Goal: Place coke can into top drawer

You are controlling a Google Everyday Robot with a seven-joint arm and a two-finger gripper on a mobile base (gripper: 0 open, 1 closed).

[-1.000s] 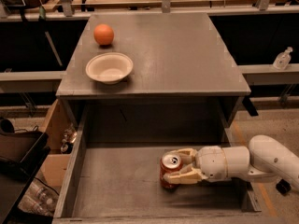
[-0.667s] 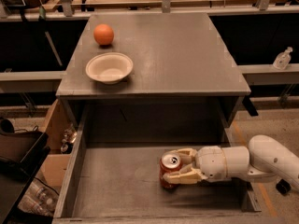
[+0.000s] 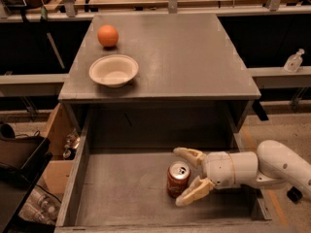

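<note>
Camera view: gripper (image 3: 178,177) loosening off the coke can (image 3: 177,182) inside the top drawer (image 3: 121,191).
Its fingers (image 3: 188,155), clamped on the can a second ago, are now spreading apart either side of it. The red can is standing upright between them, silver top showing. Far beyond the gripper, a white bowl (image 3: 113,70) and an orange (image 3: 108,35) are sitting on the cabinet top (image 3: 184,52).

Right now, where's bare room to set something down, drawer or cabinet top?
The grey wooden top drawer has bare floor from its left wall to the upright red coke can. Its right side is crowded: the open white gripper brackets the can. The flat grey cabinet top is bare right of the white bowl and round orange fruit.
</note>
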